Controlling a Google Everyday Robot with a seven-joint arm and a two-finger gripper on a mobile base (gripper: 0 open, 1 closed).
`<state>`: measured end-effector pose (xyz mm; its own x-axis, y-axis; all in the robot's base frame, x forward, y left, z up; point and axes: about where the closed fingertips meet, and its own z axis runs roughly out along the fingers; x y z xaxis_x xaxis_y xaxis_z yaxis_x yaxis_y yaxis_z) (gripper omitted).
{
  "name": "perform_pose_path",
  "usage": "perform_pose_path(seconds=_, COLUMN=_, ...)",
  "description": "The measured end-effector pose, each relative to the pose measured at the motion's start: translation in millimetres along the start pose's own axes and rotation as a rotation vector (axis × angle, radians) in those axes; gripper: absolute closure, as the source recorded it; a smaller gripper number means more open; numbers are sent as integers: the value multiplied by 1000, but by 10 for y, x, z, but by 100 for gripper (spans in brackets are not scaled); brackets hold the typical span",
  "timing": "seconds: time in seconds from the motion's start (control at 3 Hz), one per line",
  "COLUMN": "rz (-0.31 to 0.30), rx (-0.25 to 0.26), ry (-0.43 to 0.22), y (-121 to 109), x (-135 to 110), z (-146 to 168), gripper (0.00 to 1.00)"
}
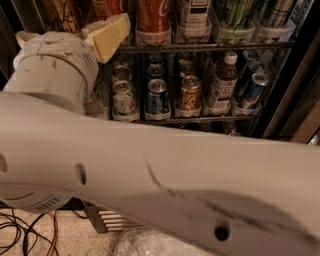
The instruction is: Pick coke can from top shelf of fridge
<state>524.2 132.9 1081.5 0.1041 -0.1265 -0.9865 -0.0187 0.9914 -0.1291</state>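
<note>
Red coke can (pixel 152 20) stands on the top shelf (pixel 200 46), right of the wide-open, empty claw (pixel 70 31)

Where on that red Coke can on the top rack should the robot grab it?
Probably its round side wall, above the clear tray, coming straight in from the open front. The coke can stands upright on the top shelf with other drinks close on both sides, so the front is freest. The end effector sits just left of it.
</note>
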Motion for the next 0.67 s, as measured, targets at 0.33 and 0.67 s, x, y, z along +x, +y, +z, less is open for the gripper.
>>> perform_pose_path(seconds=0.33, rz=5, rx=31, ry=2, y=-25, x=85, z=76, gripper=9)
perform_pose_path(seconds=0.67, rz=3, rx=67, ry=4, y=-96, x=185, z=178, gripper=14)
